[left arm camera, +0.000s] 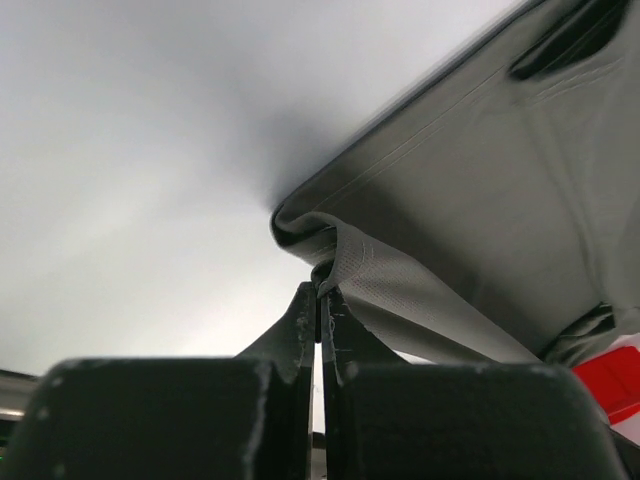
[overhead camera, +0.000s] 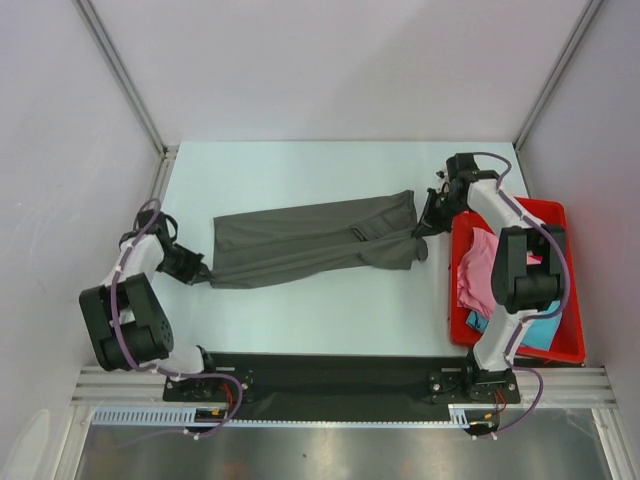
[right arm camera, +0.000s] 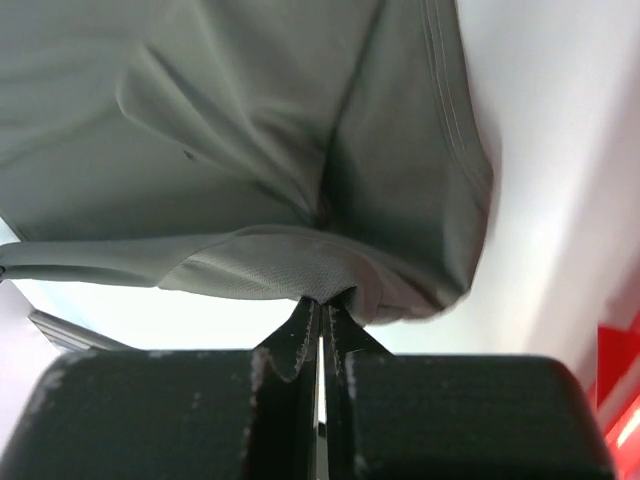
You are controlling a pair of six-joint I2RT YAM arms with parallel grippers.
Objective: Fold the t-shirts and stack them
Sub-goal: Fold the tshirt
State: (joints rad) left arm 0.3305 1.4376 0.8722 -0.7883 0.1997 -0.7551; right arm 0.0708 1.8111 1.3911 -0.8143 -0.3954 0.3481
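The dark charcoal-grey t-shirt point(overhead camera: 300, 240) is stretched across the table between both arms, bunched into a long band. My left gripper point(overhead camera: 197, 270) is shut on its left corner; the left wrist view shows the cloth point(left arm camera: 480, 210) pinched at my fingertips point(left arm camera: 322, 292). My right gripper point(overhead camera: 428, 226) is shut on its right end; the right wrist view shows the cloth point(right arm camera: 250, 130) pinched at my fingertips point(right arm camera: 322, 303). The pink t-shirt point(overhead camera: 477, 270) and the turquoise-blue t-shirt point(overhead camera: 540, 328) lie crumpled in the red tray.
The red plastic tray point(overhead camera: 556, 212) stands at the table's right edge, close beside the right arm. Grey walls with metal rails enclose the table at the back and both sides. A black base rail runs along the near edge.
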